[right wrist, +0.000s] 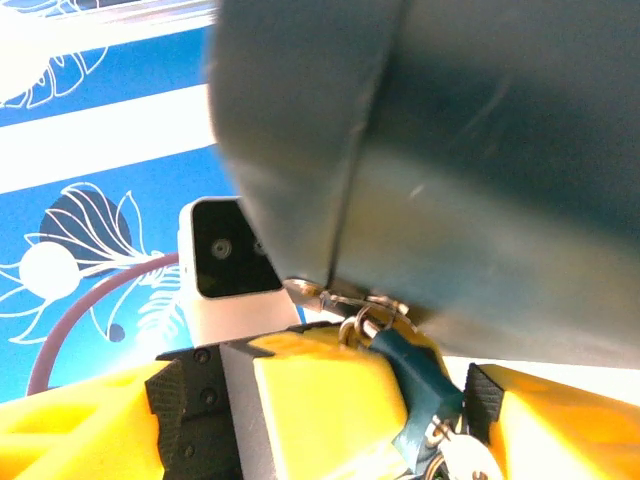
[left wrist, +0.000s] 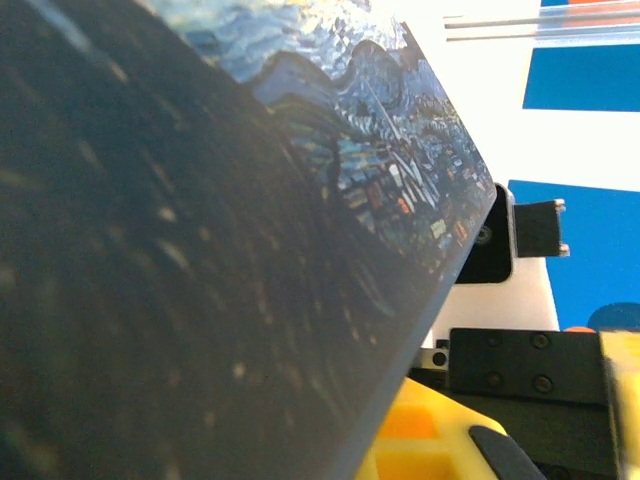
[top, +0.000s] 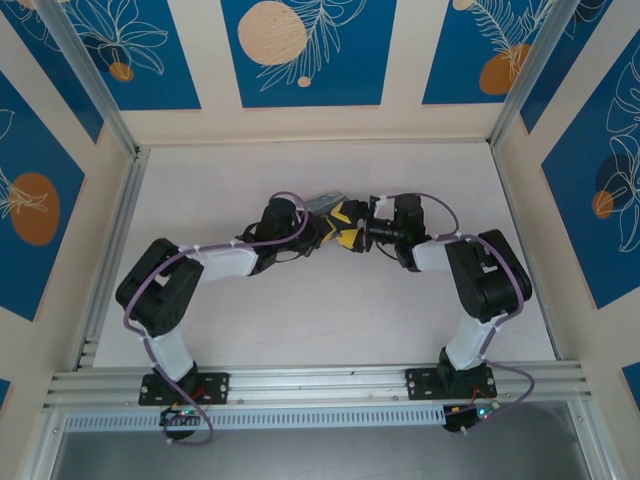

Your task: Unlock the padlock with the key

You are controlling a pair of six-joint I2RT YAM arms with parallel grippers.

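Mid-table, left gripper (top: 326, 228) clenching one tin's padlock, right gripper (right wrist: 440, 410) released around the same padlock (right wrist: 413, 378).

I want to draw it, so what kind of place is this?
Probably a robot test booth, not a home. A left robot arm and a right robot arm are bolted to a metal rail at the edge of a white table, boxed in by blue leaf-pattern panels.
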